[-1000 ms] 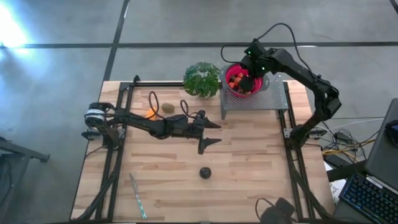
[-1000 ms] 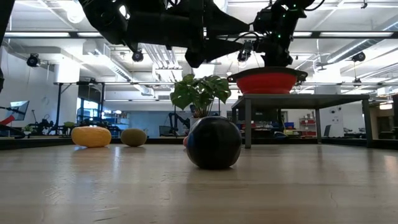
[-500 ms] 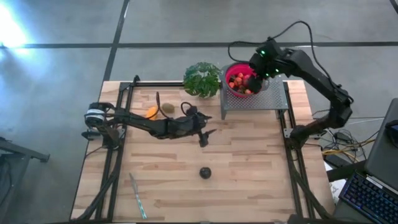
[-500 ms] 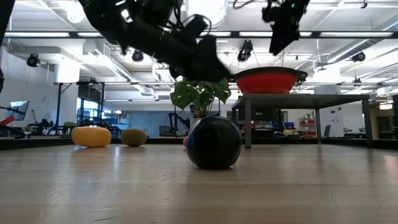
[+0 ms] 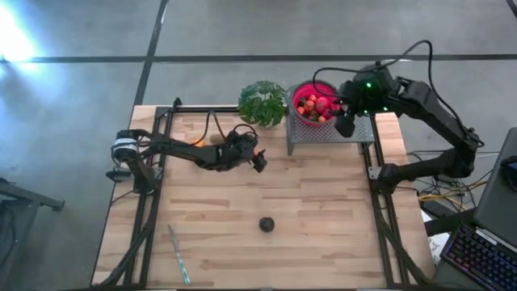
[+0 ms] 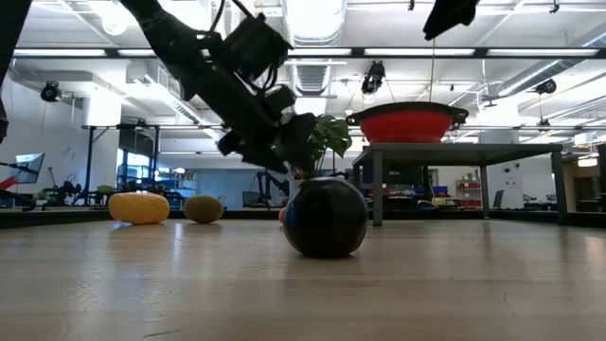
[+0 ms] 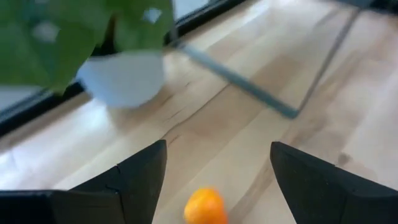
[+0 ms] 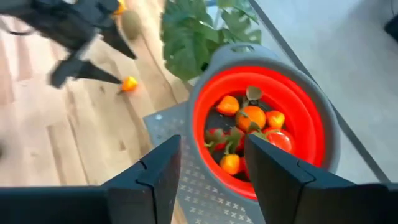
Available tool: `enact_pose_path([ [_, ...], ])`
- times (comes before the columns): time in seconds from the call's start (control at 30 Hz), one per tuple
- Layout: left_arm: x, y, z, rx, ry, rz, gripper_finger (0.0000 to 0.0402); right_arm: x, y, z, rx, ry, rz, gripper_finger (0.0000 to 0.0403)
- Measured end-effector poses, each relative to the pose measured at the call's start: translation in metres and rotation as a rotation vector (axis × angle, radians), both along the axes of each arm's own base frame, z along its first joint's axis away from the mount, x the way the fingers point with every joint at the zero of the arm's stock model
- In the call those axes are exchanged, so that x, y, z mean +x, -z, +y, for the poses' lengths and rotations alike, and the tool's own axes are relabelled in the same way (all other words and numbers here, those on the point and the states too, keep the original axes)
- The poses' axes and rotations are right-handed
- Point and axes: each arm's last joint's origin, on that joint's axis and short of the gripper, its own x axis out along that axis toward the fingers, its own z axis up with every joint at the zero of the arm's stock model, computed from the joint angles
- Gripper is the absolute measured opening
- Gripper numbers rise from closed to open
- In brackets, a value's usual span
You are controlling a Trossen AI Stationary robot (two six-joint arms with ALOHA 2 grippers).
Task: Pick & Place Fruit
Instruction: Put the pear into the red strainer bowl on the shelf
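Since a second ago, the right gripper has pulled away from the red collapsible bowl of toy fruit on the grey mesh stand, jaws apart and empty. Meanwhile the left gripper has retreated toward the leafy green plant, wide open, holding nothing, above a small orange ball. A dark round fruit lies mid-table.

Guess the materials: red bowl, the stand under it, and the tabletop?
Red bowl: probably silicone or soft plastic, matte red inside with a grey rim, stepped rings like a collapsible bowl. Stand: looks like perforated grey metal, with a regular hole pattern and thin legs. Tabletop: wood, with pale butcher-block strips and visible grain.
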Motion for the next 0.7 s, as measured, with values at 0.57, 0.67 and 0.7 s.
enact_pose_path([
  [0.57,-0.002,0.025,0.003,-0.147,-0.153,-0.002,0.0291,0.002,0.003,0.007,-0.001,-0.041,0.009,0.0122],
  [0.67,0.0,0.034,0.004,-0.157,-0.15,0.025,0.029,0.003,0.004,0.006,-0.005,-0.041,0.011,0.0119],
  [0.7,0.002,0.035,0.004,-0.16,-0.152,0.023,0.029,0.003,0.004,0.006,-0.004,-0.041,0.012,0.0118],
])
